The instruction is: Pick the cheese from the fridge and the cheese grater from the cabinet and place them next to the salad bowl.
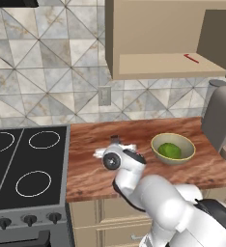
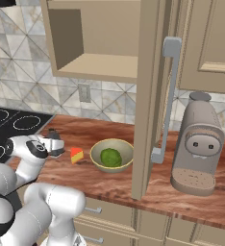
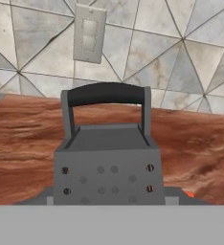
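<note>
- One cheese grater, one cheese, one salad bowl, one open cabinet, one end effector.
- The end effector is closed on the cheese grater. In the hand view the grater's dark grey body sits squarely between the two fingers, right up against the camera.
- The grater stands upright. Its long axis is vertical, its black handle is on top, and a perforated face is turned toward the hand, with the tiled wall beyond.
- Whether its foot touches the bench I cannot tell.
- Relative to the salad bowl, the grater is over the bench on the stove side.
- The right base view gives the cheese: a small orange wedge lying on the bench just beside the bowl, between the bowl and the end effector.
- The same view gives the cabinet's open door with its long grey handle, standing on the far side of the bowl from the cheese.
- The left base view gives a thin red utensil lying on the cabinet shelf, above the bowl.
- The hand view gives the grater's holes and one wall outlet on the tiles above the handle.
- One tall grey appliance stands on the bench, well apart from the bowl, beyond the door.
- The bowl holds green salad.
</note>
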Available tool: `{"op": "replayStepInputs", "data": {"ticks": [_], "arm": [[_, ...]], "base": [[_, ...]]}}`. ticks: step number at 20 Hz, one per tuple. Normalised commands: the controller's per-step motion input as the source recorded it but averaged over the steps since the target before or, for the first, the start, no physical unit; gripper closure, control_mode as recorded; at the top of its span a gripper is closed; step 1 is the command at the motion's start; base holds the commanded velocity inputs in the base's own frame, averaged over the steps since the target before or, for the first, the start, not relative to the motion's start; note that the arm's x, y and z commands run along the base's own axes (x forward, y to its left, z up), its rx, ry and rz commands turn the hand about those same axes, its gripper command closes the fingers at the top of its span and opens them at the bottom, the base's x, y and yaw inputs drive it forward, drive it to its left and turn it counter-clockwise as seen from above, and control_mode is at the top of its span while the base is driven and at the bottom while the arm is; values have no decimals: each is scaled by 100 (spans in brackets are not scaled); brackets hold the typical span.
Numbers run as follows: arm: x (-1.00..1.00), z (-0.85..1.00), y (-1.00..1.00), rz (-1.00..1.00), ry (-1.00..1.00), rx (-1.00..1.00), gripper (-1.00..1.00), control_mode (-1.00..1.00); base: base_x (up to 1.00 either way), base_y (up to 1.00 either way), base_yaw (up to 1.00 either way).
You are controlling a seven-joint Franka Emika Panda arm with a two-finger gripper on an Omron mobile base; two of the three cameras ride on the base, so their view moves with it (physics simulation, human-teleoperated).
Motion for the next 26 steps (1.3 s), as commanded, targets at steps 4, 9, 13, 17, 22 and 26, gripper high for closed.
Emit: {"op": "replayStepInputs", "data": {"ticks": [4, 9, 13, 17, 22, 26], "arm": [[-11, -26, -5, 4, 0, 3, 100, -100], [-4, -22, -9, 4, -1, 3, 100, -100], [-9, -16, -22, 2, -2, 3, 100, -100], [-4, -18, -28, 3, -2, 5, 100, -100], [0, -20, -29, 3, -4, 5, 100, -100], [1, -23, -32, 1, -7, 3, 100, -100]], "base": [[0, 0, 0], [0, 0, 0], [0, 0, 0], [0, 0, 0], [0, 0, 0], [0, 0, 0]]}}
